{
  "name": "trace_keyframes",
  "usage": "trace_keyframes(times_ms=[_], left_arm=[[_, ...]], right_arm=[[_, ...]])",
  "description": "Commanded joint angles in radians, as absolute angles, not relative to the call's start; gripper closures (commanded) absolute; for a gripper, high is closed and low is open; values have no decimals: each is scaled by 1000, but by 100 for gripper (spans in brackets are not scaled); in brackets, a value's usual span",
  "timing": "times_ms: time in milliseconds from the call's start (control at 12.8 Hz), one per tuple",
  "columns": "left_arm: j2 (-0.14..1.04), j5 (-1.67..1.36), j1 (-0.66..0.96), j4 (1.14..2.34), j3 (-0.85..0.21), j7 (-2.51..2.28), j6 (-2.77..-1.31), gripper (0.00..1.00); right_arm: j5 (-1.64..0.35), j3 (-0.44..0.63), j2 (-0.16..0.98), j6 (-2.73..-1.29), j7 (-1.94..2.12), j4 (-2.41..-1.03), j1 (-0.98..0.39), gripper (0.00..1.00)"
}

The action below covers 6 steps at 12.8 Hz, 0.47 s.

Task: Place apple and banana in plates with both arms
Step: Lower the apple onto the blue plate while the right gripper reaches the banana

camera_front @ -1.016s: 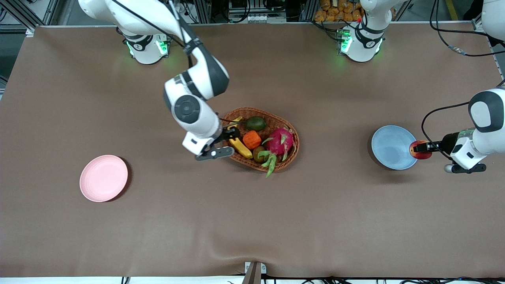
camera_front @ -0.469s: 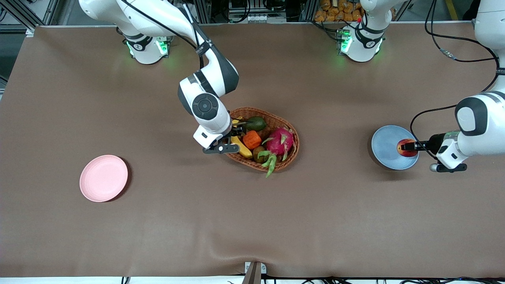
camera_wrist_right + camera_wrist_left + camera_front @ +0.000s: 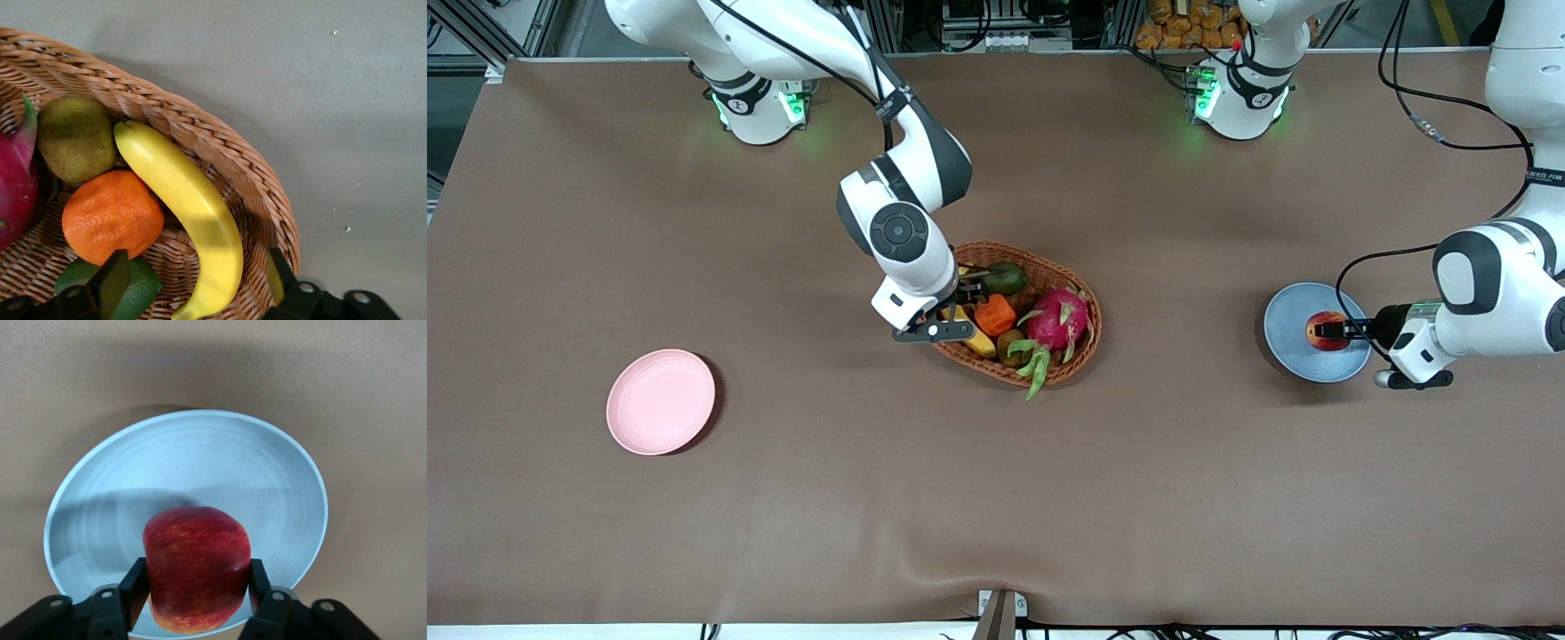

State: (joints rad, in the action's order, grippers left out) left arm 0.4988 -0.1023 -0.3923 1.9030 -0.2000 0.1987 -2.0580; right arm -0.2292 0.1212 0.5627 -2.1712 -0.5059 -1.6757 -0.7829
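Over the blue plate (image 3: 1294,354), the apple (image 3: 1325,331) sits clamped in the left gripper (image 3: 1336,331); lower it before releasing, so it cannot roll. At the basket (image 3: 1080,356), the right gripper (image 3: 193,280), jaws apart, straddles the banana (image 3: 187,207); close across its middle

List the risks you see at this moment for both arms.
1. The left gripper holds the apple over the light blue plate, off its centre; let go there, the round fruit might roll off.
2. The right gripper straddles the banana, whose one side lies against the orange fruit and the other near the basket wall. A finger may jam on either, or the curved banana may slip or swing out.
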Motion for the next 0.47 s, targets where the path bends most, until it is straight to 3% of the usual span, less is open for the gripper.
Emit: trace_keyframes(times_ms=[0,391], left_arm=[[474,-127,-393,1907,-204,207,-2045,0],[338,-130,-397,1859,-303,2,-1811,0]], right_arm=[[-218,124,590,-2200,-529,-1684,-781,11],[-222,123,635,-2230,-567,-1686,-788,11]])
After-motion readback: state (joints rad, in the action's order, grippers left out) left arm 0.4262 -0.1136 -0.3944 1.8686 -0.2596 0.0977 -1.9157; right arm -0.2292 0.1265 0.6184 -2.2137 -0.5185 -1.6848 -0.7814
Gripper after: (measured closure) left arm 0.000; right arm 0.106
